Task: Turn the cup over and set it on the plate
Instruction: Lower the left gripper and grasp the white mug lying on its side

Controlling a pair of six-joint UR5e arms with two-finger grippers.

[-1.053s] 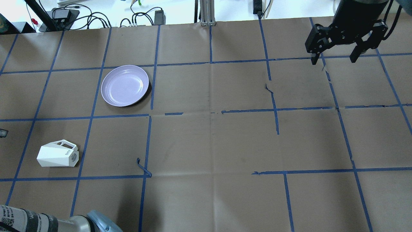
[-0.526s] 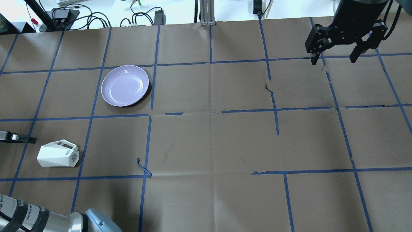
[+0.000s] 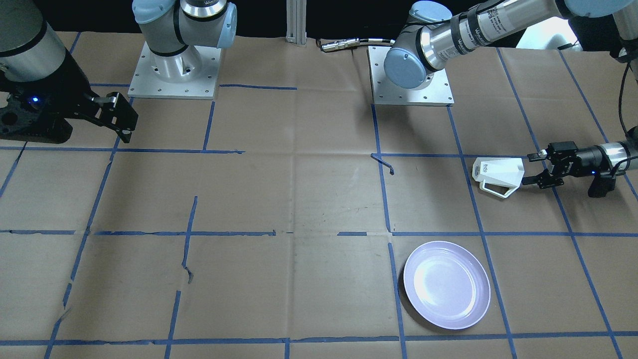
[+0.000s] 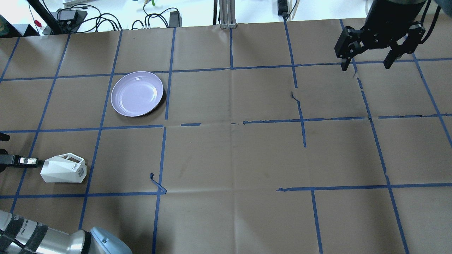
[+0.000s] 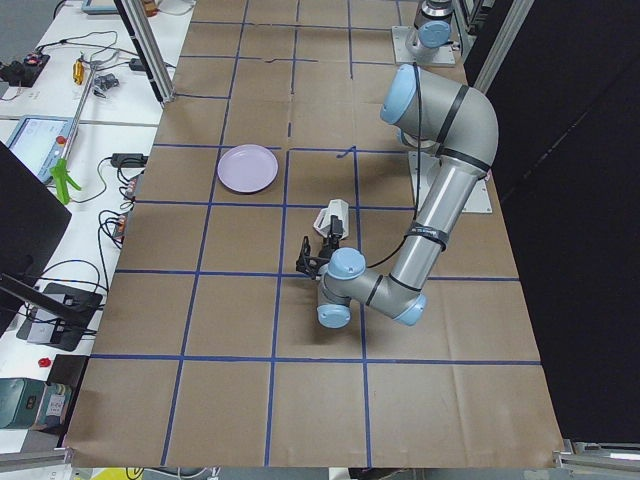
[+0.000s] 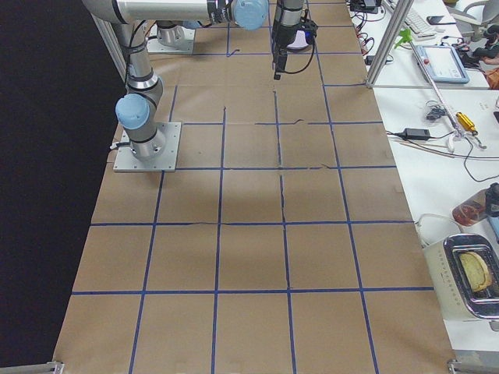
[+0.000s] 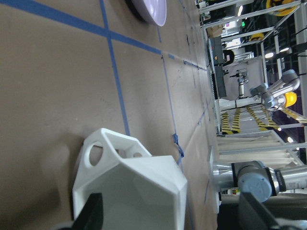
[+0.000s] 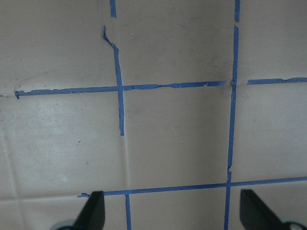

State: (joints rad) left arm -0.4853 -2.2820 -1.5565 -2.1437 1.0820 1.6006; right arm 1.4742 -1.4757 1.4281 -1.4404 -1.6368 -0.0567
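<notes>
The white faceted cup (image 4: 63, 168) lies on its side at the table's left, handle toward the far side; it also shows in the front view (image 3: 498, 173) and left wrist view (image 7: 134, 187). Its marked base end points away from my left gripper (image 4: 30, 161). That gripper is open and level with the table at the cup's other end (image 3: 531, 169), jaws wide on either side of that end (image 7: 170, 211), touching nothing that I can see. The lavender plate (image 4: 137, 94) sits empty farther out (image 3: 446, 284). My right gripper (image 4: 365, 65) hangs open and empty at the far right (image 8: 171, 211).
A curl of loose blue tape (image 4: 157, 183) sticks up right of the cup. My left arm's elbow (image 4: 102, 243) lies low at the near left edge. Cables and chargers (image 4: 106, 17) and a metal post (image 4: 226, 14) stand beyond the far edge.
My left gripper has come in from the left edge and moved right, up to the cup's end. The cup, the plate and the right arm have not moved.
</notes>
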